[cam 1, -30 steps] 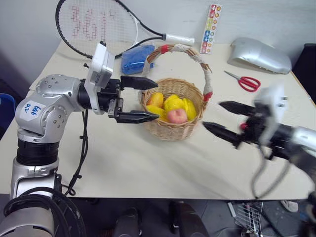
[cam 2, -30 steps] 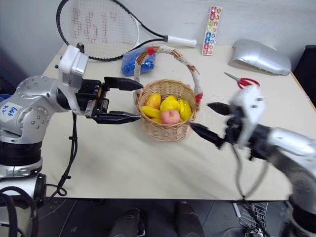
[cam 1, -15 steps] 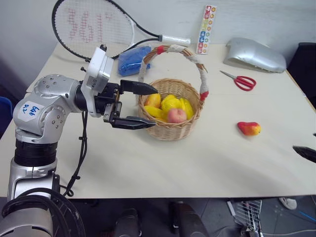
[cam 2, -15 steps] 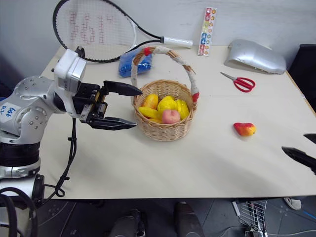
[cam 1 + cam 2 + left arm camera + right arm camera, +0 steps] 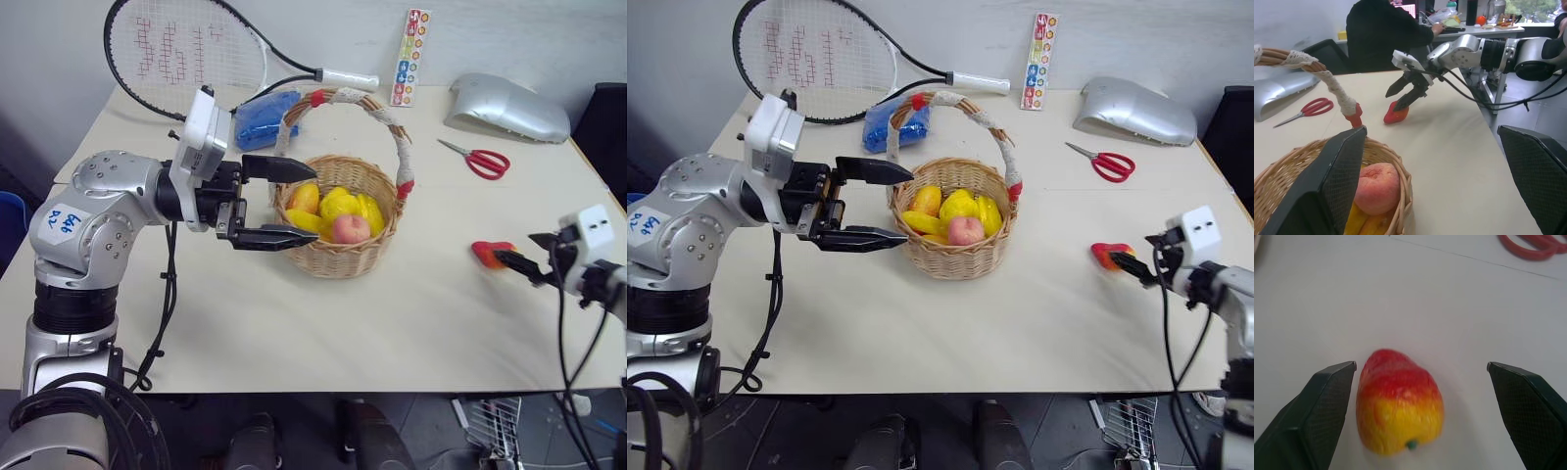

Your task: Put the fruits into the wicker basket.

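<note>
The wicker basket (image 5: 338,259) stands mid-table with a pink-orange peach (image 5: 351,228), a yellow lemon-like fruit (image 5: 338,204) and other yellow-orange fruits inside. My left gripper (image 5: 313,202) hovers open and level at the basket's left rim, holding nothing. A red-and-yellow mango (image 5: 1398,404) lies on the table to the right of the basket. My right gripper (image 5: 511,247) is open right at the mango (image 5: 483,251), one finger on each side of it in the right wrist view. The left wrist view shows that gripper (image 5: 1398,95) just above the mango (image 5: 1396,113).
At the back of the table lie a tennis racket (image 5: 186,49), a blue cloth (image 5: 265,116), a colourful strip (image 5: 409,57), red scissors (image 5: 482,162) and a silver shell (image 5: 509,106). A person in black (image 5: 1383,34) sits at a desk beyond the table.
My right gripper swung away from the basket to the right edge, then came in open to the mango. The left gripper stayed where it was.
</note>
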